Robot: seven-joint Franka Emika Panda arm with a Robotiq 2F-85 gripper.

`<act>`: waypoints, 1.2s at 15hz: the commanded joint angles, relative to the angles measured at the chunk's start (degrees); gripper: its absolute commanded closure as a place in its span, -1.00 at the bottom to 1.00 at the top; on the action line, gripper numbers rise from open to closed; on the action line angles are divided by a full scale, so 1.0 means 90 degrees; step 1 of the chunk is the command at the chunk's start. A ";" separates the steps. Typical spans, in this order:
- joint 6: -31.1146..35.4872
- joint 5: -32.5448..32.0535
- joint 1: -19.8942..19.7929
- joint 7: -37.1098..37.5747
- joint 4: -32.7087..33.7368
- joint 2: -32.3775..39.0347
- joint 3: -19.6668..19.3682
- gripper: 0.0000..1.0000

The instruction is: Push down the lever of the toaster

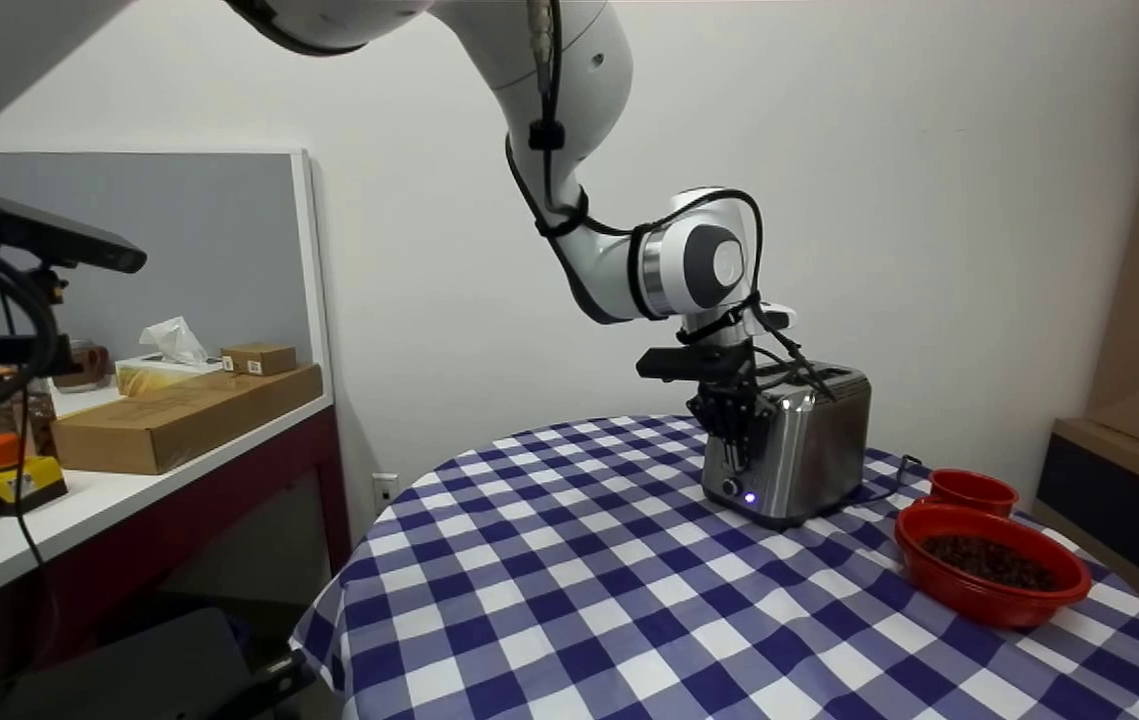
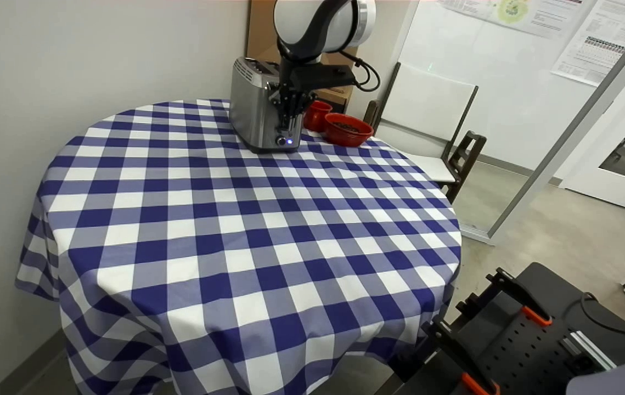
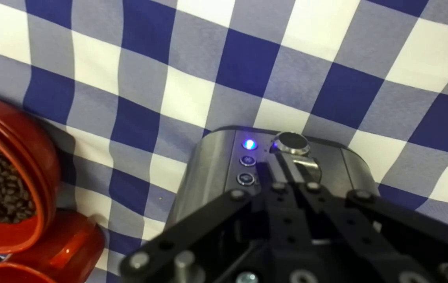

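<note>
The silver toaster (image 1: 824, 450) stands upright on the checked cloth, and it also shows in an exterior view (image 2: 247, 109) and in the wrist view (image 3: 208, 165). My gripper (image 3: 282, 157) points down along the toaster's narrow control face, its fingers together and nothing seen between them. The fingertips reach down close to the round knob (image 3: 292, 142). A shiny curved piece (image 3: 309, 167), which looks like the lever, shows beside and under the fingertips, partly hidden by them. Whether they touch it I cannot tell. A blue light (image 1: 750, 498) glows on the face beside the knob.
A red bowl (image 1: 994, 600) of dark beans and a red cup (image 1: 974, 492) stand beside the toaster, near the table's edge. The toaster's cord (image 1: 894, 485) lies on the cloth behind it. A wall is behind the table.
</note>
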 commanded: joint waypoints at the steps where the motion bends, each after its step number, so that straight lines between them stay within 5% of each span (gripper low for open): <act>1: -0.0252 0.0009 0.0038 0.0179 0.0265 0.0432 -0.0152 0.99; 5: -0.0660 0.0124 -0.0026 0.0187 0.0433 0.0412 -0.0091 0.99; 6: -0.0875 0.0233 -0.0069 0.0190 0.0492 0.0402 -0.0034 0.47; 13: -0.1501 0.0998 -0.0250 -0.0159 0.0308 -0.0428 0.0492 -0.40; 18: -0.2701 0.1012 -0.0224 -0.0473 -0.0212 -0.1489 0.0654 -1.00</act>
